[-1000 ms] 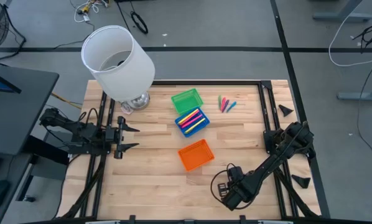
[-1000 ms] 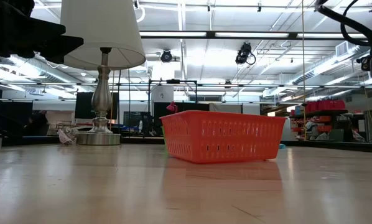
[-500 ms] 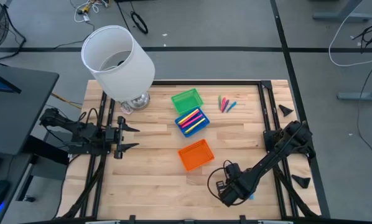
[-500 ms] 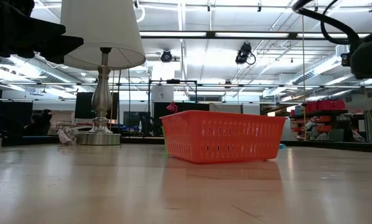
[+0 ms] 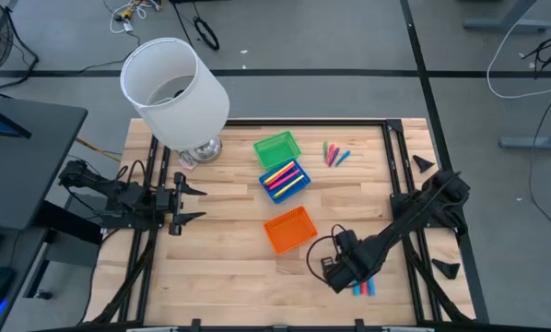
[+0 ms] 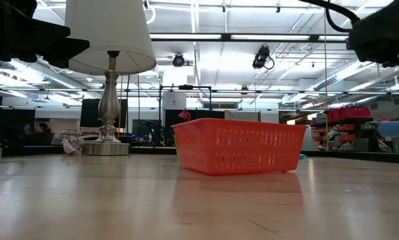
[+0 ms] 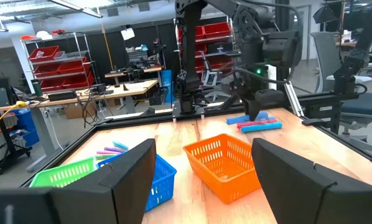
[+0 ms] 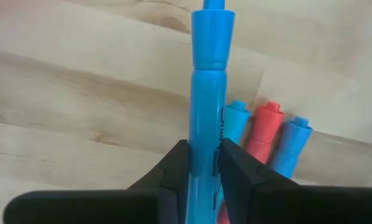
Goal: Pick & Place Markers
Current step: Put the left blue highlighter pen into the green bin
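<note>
Right gripper (image 8: 203, 163) clamped on blue marker (image 8: 206, 93)

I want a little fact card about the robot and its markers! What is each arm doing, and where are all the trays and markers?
right gripper: shut on a blue marker, lifted above the near right part of the table
markers below it: two blue and one red, lying together on the wood
left gripper: open, waiting at the left side
blue tray: holds several markers
green tray: looks empty
orange tray: looks empty
loose markers: small bunch at the far right
lamp: far left corner
</note>
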Controlling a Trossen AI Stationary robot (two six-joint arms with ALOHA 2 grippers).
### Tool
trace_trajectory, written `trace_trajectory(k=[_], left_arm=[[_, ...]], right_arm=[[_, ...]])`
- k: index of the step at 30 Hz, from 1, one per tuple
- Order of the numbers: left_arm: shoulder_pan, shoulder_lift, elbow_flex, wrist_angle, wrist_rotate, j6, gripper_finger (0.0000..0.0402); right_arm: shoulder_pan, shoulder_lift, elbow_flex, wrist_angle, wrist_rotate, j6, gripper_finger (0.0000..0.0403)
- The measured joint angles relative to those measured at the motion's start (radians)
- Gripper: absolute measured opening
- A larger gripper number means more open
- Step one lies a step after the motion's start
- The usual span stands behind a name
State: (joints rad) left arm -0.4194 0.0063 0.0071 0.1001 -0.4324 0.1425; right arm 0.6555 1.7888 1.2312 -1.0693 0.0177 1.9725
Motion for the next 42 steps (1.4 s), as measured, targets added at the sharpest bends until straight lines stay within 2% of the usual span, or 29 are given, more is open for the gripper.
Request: trace_trajectory(k=[11, 27, 35, 42], left_arm=[[0.000, 0.000, 0.000, 0.000, 0.000, 0.000, 0.0273], [0.000, 0.000, 0.000, 0.000, 0.000, 0.000, 0.0273], [0.000, 0.000, 0.000, 0.000, 0.000, 0.000, 0.0273], [0.000, 0.000, 0.000, 0.000, 0.000, 0.000, 0.0273]], right_arm=[[-0.024, -0.052, 0.001, -0.020, -0.014, -0.204, 0.0071], [-0.039, -0.052, 0.001, -0.022, -0.037, -0.835, 0.0071], [-0.041, -0.052, 0.001, -0.021, -0.010, -1.244, 0.0071], [-0.058, -0.052, 0.009, -0.038, 0.019, -1.437, 0.0071]])
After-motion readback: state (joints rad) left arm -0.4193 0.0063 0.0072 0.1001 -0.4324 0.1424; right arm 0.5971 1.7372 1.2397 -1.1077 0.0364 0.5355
